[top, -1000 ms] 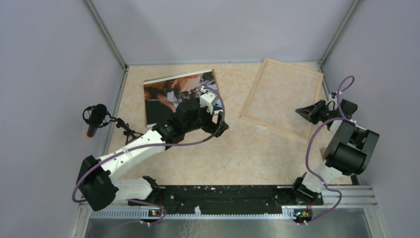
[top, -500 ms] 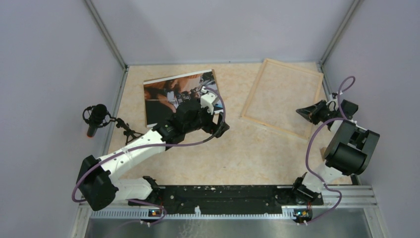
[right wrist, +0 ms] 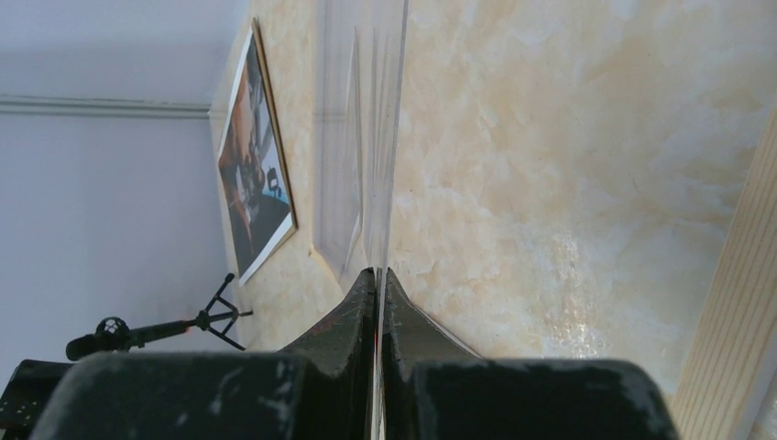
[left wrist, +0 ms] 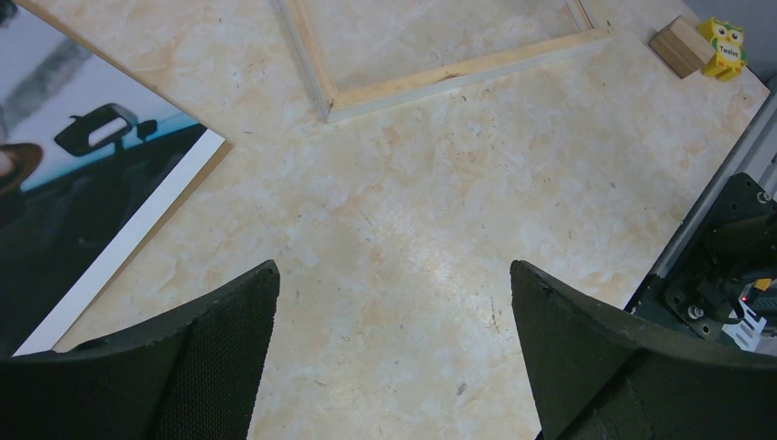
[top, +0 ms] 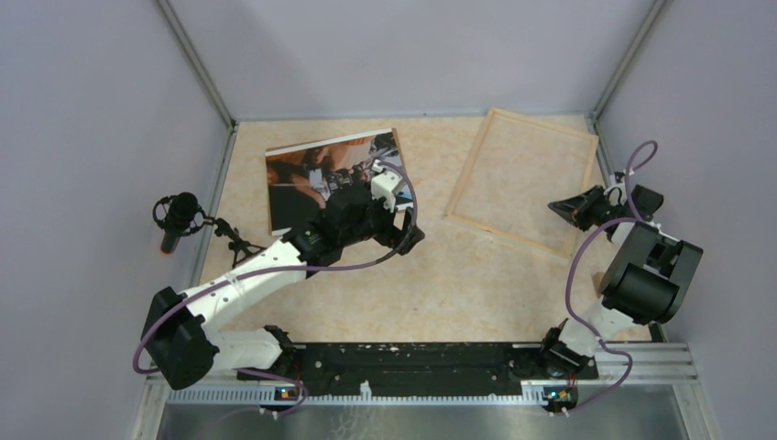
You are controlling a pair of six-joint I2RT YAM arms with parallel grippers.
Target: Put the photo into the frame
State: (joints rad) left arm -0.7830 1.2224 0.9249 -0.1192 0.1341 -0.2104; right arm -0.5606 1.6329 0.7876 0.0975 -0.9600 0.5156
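The photo (top: 311, 170) lies face up at the far left of the table (top: 440, 284), and the frame (top: 504, 236) lies flat, well apart from it, at the far right, with nothing inside its strips. The left gripper (left wrist: 394, 275) hangs with its 2 fingers spread wide over bare table just beside the photo's near right corner, touching nothing. The right gripper (right wrist: 377, 275) is pressed together near the frame's right side, apparently clamped on a thin clear sheet (right wrist: 362, 137) seen edge-on, though that view is too oblique to be sure. The step in hand looks like taking up the photo. It is thin and flat, so a straight pinch from above would likely find nothing to bite. A better plan is to bring 1 finger low to the white border at the corner, ease it under the edge, and only then close. A brown edge (left wrist: 213, 158) shows under that border, so the grip should catch the print alone. Closing slowly would lower the risk of creasing it.
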